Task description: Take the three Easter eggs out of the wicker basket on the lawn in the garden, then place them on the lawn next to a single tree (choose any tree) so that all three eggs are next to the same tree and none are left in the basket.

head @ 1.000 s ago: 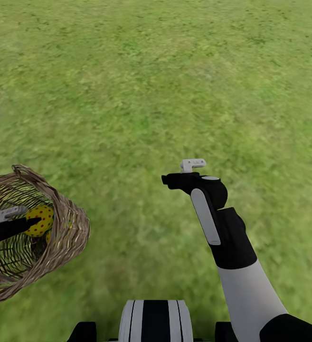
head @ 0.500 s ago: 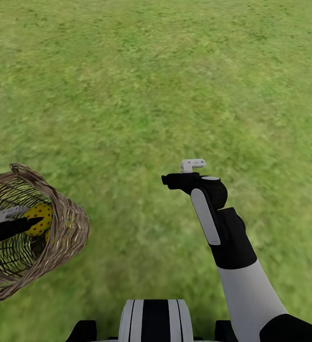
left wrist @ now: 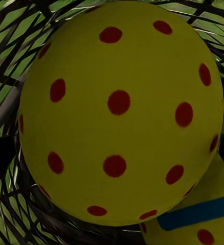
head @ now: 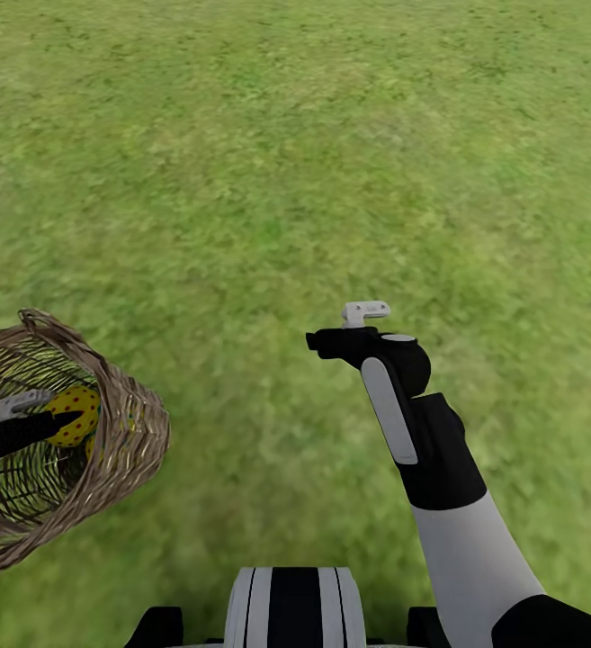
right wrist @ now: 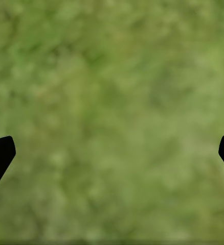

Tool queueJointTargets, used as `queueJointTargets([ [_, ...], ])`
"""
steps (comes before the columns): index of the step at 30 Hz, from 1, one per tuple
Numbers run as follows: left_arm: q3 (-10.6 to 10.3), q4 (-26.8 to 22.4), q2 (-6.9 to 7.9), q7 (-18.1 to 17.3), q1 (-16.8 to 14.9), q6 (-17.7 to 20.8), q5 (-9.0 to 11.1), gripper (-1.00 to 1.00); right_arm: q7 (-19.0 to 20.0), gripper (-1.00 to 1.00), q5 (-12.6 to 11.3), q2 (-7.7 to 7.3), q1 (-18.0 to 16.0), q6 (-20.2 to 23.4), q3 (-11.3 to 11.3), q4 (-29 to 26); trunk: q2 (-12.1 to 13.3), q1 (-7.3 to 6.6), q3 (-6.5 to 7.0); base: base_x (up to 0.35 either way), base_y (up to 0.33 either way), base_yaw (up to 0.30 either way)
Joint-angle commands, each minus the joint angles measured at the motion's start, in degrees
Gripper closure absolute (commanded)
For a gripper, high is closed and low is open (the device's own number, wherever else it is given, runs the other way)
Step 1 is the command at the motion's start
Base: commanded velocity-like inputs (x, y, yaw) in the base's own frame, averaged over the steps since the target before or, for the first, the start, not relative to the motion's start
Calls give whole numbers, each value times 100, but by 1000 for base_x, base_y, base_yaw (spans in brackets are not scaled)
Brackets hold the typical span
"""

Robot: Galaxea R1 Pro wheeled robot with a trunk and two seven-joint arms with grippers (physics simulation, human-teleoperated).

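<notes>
- Your egg [left wrist: 117, 112] is bright yellow with red dots.
- A second egg [left wrist: 194, 227] beside it shows yellow, a blue stripe and a red dot.
- Your basket [head: 124, 450] is woven brown-tan.
- The lawn [head: 295, 162] is mottled green.
- Your right arm [head: 439, 477] is black and white.

Mottled green grass [head: 268, 180] spreads flat and evenly lit across the ground.

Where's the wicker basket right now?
In the head view the wicker basket is at the lower left on the lawn, with the left gripper reaching inside it at an egg.
</notes>
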Motion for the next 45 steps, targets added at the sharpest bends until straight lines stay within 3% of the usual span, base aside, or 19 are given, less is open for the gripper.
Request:
queueJointTargets([
  [1,8,0,3,0,-3,49,105,-100,-60,-100,-58,0,-4,16,3,-3,-1,-1,-3,0,0,0],
  [8,0,3,9,-10,4,44,260,-100,-60,-100,-62,6,-4,16,9,-1,-5,7,-70,0,0,0],
  [12,-1,9,9,-5,4,39,258,-100,-60,-100,-59,6,-4,16,10,0,-5,7,-70,0,0,0],
  [16,-1,22,15,9,0,-91,226,-100,-60,-100,-59,7,-4,16,11,6,-11,17,-158,0,0,0],
  [26,-1,56,17,13,-1,-147,234,-100,-60,-100,-65,7,-4,16,12,8,-11,17,-158,0,0,0],
  [38,-1,56,17,61,-2,-170,202,-100,-60,-100,-67,7,2,16,12,10,-19,33,-291,0,0,0],
  [45,-1,56,17,70,-1,-173,193,-100,-60,-100,-67,7,4,16,12,16,-19,33,-291,0,0,0],
])
